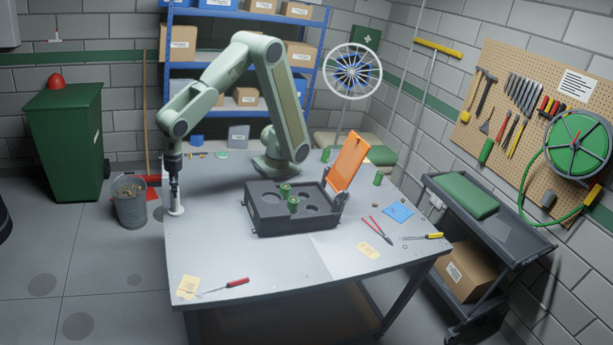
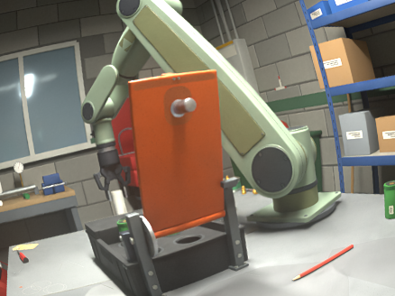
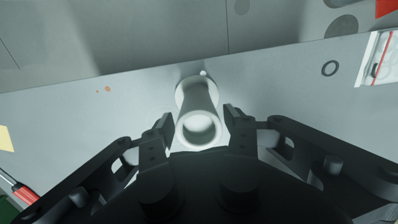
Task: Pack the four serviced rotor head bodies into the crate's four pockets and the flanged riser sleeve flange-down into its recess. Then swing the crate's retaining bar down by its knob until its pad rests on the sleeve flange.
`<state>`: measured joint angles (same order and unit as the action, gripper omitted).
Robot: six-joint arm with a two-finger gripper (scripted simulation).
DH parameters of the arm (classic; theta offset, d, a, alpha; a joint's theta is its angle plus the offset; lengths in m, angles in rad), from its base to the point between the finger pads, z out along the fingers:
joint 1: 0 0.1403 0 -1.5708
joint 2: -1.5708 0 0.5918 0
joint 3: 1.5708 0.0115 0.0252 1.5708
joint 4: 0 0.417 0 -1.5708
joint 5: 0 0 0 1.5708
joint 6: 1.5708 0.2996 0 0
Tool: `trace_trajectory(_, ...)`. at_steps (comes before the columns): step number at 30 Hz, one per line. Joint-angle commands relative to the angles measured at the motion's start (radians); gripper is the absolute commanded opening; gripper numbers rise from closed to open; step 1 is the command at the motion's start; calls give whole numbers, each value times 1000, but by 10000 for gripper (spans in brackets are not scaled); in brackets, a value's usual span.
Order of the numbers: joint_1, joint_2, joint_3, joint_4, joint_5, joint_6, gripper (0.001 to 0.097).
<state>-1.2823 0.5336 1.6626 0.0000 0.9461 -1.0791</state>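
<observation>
The white flanged riser sleeve [image 1: 175,201] [image 3: 198,119] stands flange-down at the table's left edge, and my gripper [image 1: 173,185] [image 3: 197,124] is open around its top, holding nothing. The dark crate [image 1: 291,206] sits mid-table with two green rotor head bodies [image 1: 285,190] [image 1: 293,204] in its pockets. Two more green bodies stand on the table behind the crate [image 1: 325,155] and to its right [image 1: 378,178]. The orange retaining bar [image 1: 347,162] [image 2: 176,149] stands raised, its knob [image 2: 183,107] near the top.
A grey bucket [image 1: 128,199] stands on the floor left of the table. Pliers [image 1: 376,229], screwdrivers [image 1: 424,236] [image 1: 227,284], a blue cloth [image 1: 398,211] and yellow tags [image 1: 188,286] lie on the table. A cart [image 1: 484,223] stands to the right.
</observation>
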Motion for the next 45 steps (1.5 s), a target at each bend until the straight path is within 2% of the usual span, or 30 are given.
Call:
trace_trajectory(1,0,-1,-1,0,-1,0,600)
trace_trajectory(13,0,0,-1,0,-2,0,600)
trace_trajectory(39,0,0,0,0,-2,0,80)
trace_trajectory(45,0,0,1,0,-2,0,80)
